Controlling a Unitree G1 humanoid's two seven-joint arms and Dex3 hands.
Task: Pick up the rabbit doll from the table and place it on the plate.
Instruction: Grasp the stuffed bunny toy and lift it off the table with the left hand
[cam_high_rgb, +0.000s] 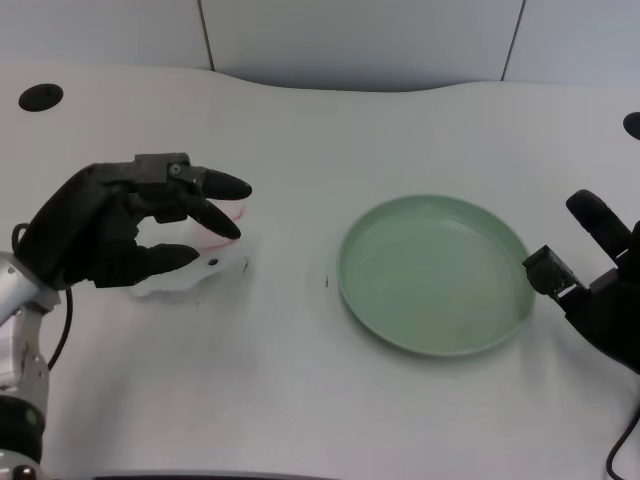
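The robot's black many-fingered left hand (125, 225) sits over the small white soft rabbit doll with a pink patch (205, 262), which lies on the white table (300, 400) at the left of the head view. The fingers are spread open over the doll, and the doll's pale body shows between and just below them. The hand does not look closed on it, but I cannot tell how near the fingertips are to it; the doll looks to be resting on the table, not lifted.

The relation that matters: the round pale green plate (350, 290) lies to the right of the doll, well apart from it, with bare table between them. The plate holds nothing. The doll's long axis seems to run roughly left to right, toward the plate, though most of its body is hidden under the hand, so this is a guess.

The left hand is plainly the nearer to the doll; the black right hand (600, 285) waits just beside the plate's far right rim.

As I judge it, the step in hand is the approach. The next move calls for settling the open hand around the doll, a firm closure, a lift, then a carry rightward over the plate's near rim.
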